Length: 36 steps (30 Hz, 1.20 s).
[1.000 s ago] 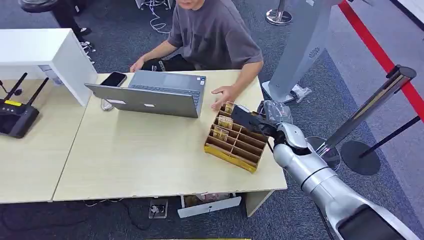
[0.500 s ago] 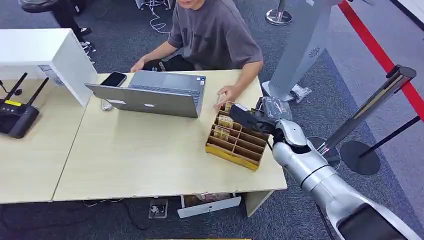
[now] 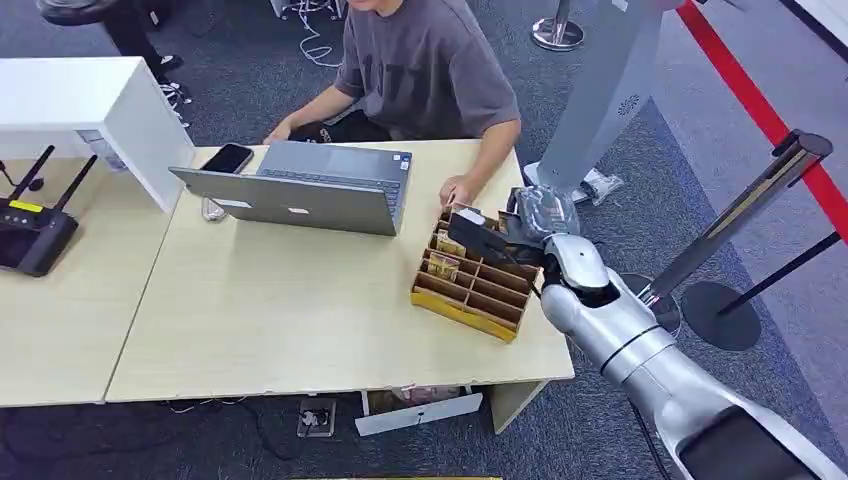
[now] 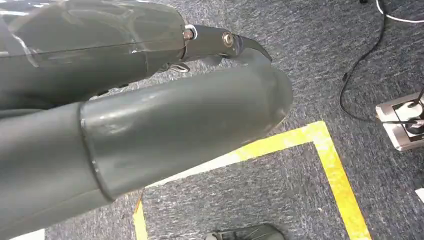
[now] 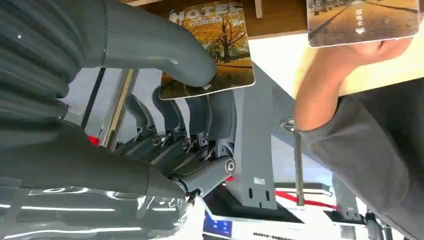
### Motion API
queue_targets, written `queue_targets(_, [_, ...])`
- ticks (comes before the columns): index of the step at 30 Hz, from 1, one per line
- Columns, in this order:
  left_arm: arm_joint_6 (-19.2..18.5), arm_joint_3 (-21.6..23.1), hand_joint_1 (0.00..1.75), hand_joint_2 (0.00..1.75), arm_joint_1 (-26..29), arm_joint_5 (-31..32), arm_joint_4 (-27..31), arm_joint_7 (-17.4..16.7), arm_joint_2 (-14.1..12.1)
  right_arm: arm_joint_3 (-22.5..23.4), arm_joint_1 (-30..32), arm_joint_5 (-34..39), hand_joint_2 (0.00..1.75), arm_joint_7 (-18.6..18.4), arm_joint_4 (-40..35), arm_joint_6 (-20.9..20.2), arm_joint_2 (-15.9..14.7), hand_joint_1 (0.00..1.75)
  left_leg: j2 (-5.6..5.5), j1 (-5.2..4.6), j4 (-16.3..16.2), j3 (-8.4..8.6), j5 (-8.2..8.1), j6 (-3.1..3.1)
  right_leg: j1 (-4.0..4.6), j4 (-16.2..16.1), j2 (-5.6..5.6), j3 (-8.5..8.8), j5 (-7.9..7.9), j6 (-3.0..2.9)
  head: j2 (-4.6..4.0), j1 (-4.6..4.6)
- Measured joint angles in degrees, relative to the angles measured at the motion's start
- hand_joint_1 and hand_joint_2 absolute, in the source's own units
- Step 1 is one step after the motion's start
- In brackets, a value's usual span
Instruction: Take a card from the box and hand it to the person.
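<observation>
We see right hand (image 5: 165, 125) pinching a card (image 5: 212, 47) over the box (image 3: 470, 280); thumb hides part. Left hand (image 4: 150, 120): grip unclear.

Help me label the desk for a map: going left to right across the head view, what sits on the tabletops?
Black router → phone → laptop → card box, the right hand over its far end.

Person's head (image 3: 375, 5) cut off by the head view's top edge, their hand (image 3: 458, 192) partly behind the card box (image 3: 470, 275), print on a second card (image 5: 362, 20) too small to read, held card (image 5: 212, 45) partly covered by the right hand's (image 5: 165, 100) thumb
</observation>
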<state>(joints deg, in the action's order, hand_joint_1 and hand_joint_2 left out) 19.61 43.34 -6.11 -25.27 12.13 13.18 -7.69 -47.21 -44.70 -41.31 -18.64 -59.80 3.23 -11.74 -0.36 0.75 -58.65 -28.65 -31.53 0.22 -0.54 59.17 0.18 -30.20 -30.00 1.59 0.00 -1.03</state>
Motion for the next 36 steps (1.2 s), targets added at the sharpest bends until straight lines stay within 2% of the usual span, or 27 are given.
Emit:
queue_targets(1, [0.0, 0.0, 0.0, 0.0, 0.0, -0.02, 0.0, 0.0, 0.0, 0.0, -0.03, -0.44, 1.75, -0.24, -0.44, 0.09, -0.04, 1.52, 0.0, 0.0, 0.0, 0.0, 0.0, 0.0, 0.0, 0.0, 0.0, 0.0, 0.0, 0.0, 0.0, 0.0])
queue_targets(3, [0.02, 0.0, 0.0, 0.0, 0.0, -0.15, 0.0, 0.0, 0.0, 0.07, -0.18, -0.98, 1.75, -1.07, -1.49, 1.05, -0.42, 1.68, 0.0, 0.0, -0.01, 0.0, 0.01, 0.0, 0.0, 0.0, 0.0, 0.0, 0.0, 0.0, 0.0, 0.0])
queue_targets(5, [0.02, 0.02, 0.0, 0.0, 0.02, -0.33, 0.0, -0.13, 0.0, 0.65, -0.39, -0.85, 1.75, -1.66, -3.19, 2.12, -0.96, 1.71, 0.0, 0.0, -0.01, 0.0, 0.03, 0.02, 0.0, 0.0, -0.01, 0.0, 0.0, 0.0, 0.0, 0.0])
queue_targets(7, [0.04, 0.0, 0.0, 0.0, 0.05, -0.48, 0.0, -0.24, 0.0, 1.44, -0.79, -0.78, 1.75, -2.21, -5.15, 3.38, -1.49, 1.66, 0.0, -0.01, -0.01, 0.0, 0.03, 0.01, -0.01, 0.0, -0.01, 0.0, 0.01, 0.0, 0.0, 0.0])
queue_targets(12, [0.39, 0.0, 0.0, 0.0, 0.09, -0.55, 0.0, -0.57, 0.0, 4.07, -1.51, -3.13, 1.75, -3.23, -10.12, 10.17, -2.97, 1.69, 0.0, -0.02, -0.02, 0.01, 0.03, 0.01, -0.01, -0.01, 0.0, 0.0, 0.03, -0.03, 0.0, 0.0])
queue_targets(13, [0.42, 0.0, 0.0, 0.0, 0.09, -0.55, 0.0, -0.61, 0.0, 4.88, -1.53, -4.13, 1.75, -3.26, -11.5, 12.31, -3.24, 1.75, 0.0, -0.01, -0.03, 0.01, 0.03, 0.01, -0.01, -0.01, 0.0, 0.0, 0.03, -0.03, 0.0, 0.0])
queue_targets(17, [0.44, 0.02, 0.0, 0.0, 0.09, -0.55, 0.0, -0.83, 0.02, 7.11, -1.26, -6.78, 1.75, -3.1, -14.51, 16.64, -3.89, 1.75, 0.0, -0.01, -0.02, 0.01, 0.03, 0.01, 0.0, -0.01, 0.0, -0.01, 0.03, -0.03, 0.0, 0.0])
queue_targets(18, [0.42, 0.02, 0.0, 0.0, 0.1, -0.52, 0.0, -0.85, 0.02, 7.91, -1.13, -7.23, 1.75, -2.93, -15.36, 17.9, -3.98, 1.68, 0.0, -0.01, -0.02, 0.01, 0.03, 0.01, 0.0, -0.01, 0.0, -0.01, 0.03, -0.03, 0.0, 0.0])
queue_targets(25, [0.44, 0.07, 0.0, 0.0, 0.07, -0.52, 0.0, -0.61, 0.2, 9.84, 0.31, -5.44, 1.75, -0.24, -15.82, 18.88, -3.89, 1.69, 0.0, -0.01, -0.01, -0.01, 0.06, -0.02, 0.0, 0.0, -0.01, 0.0, 0.06, -0.04, 0.0, 0.0])
queue_targets(31, [0.61, 0.09, 0.0, 0.0, 0.04, -0.55, 0.0, -0.57, 0.26, 9.99, 1.7, -0.96, 1.75, 1.84, -13.03, 19.06, -2.78, 1.71, -0.01, 0.0, -0.01, -0.02, 0.06, -0.02, 0.0, 0.0, -0.01, 0.0, 0.06, -0.04, 0.0, 0.0])
queue_targets(36, [0.61, 0.13, 0.0, 0.0, 0.0, -0.55, 0.0, -0.83, 0.31, 9.97, 2.31, 0.4, 1.75, 2.54, -10.58, 19.02, -1.68, 1.66, -0.01, 0.0, 0.0, -0.05, 0.06, -0.02, 0.0, 0.0, -0.02, -0.02, 0.06, -0.04, 0.0, 0.0])
